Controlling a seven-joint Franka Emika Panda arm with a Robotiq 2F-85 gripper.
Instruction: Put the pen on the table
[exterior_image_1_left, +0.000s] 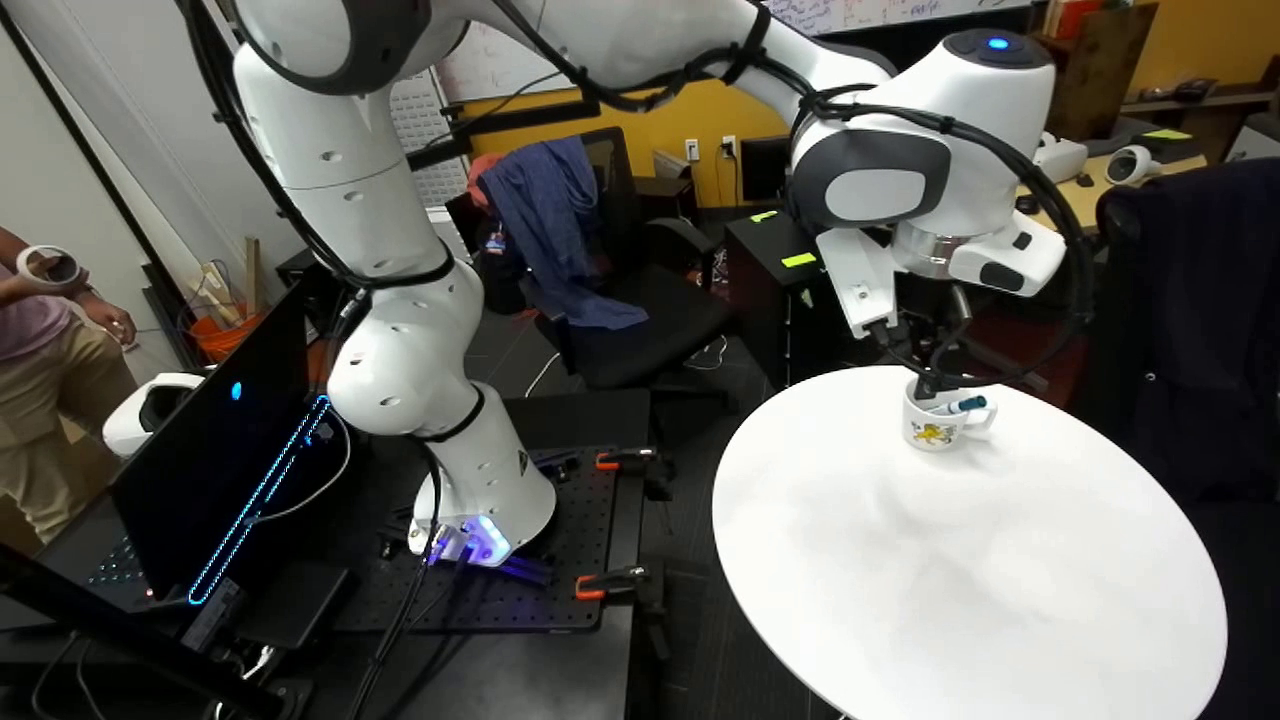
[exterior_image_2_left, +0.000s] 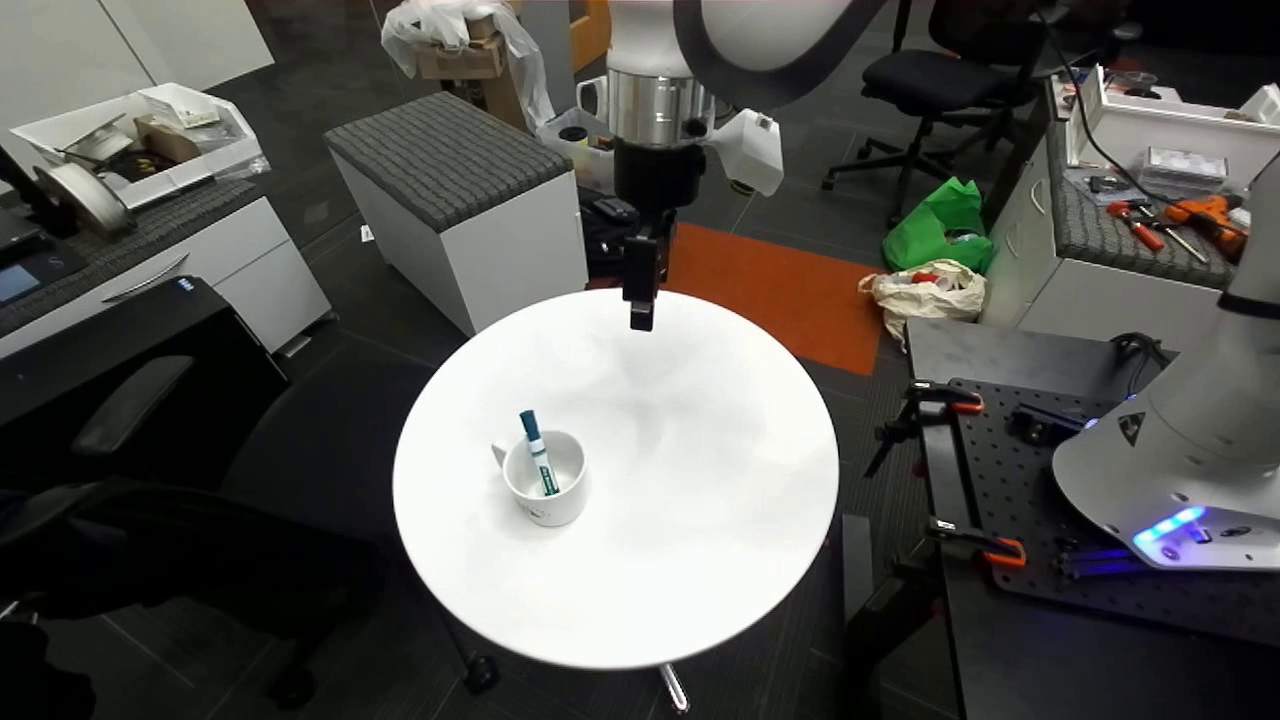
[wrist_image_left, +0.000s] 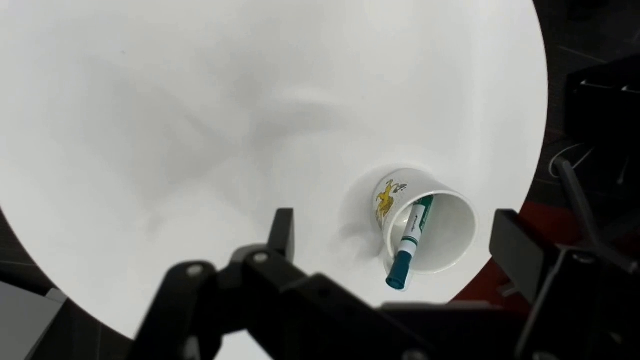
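Across the back of an exterior view runs a yellow wall (exterior_image_1_left: 710, 120), with a black chair (exterior_image_1_left: 672, 330) draped in blue cloth (exterior_image_1_left: 550, 215) before it. On the round white surface (exterior_image_2_left: 690, 480), a small white cup (wrist_image_left: 452, 230) printed with a yellow figure stands upright. The pen (wrist_image_left: 411, 240) leans inside it, its teal cap sticking out over the rim on the handle side and its barrel slanting down. Above the surface in an exterior view hangs the hand (exterior_image_2_left: 642, 312), well apart from the cup; the wrist view shows its two fingers (wrist_image_left: 284, 232) spread wide
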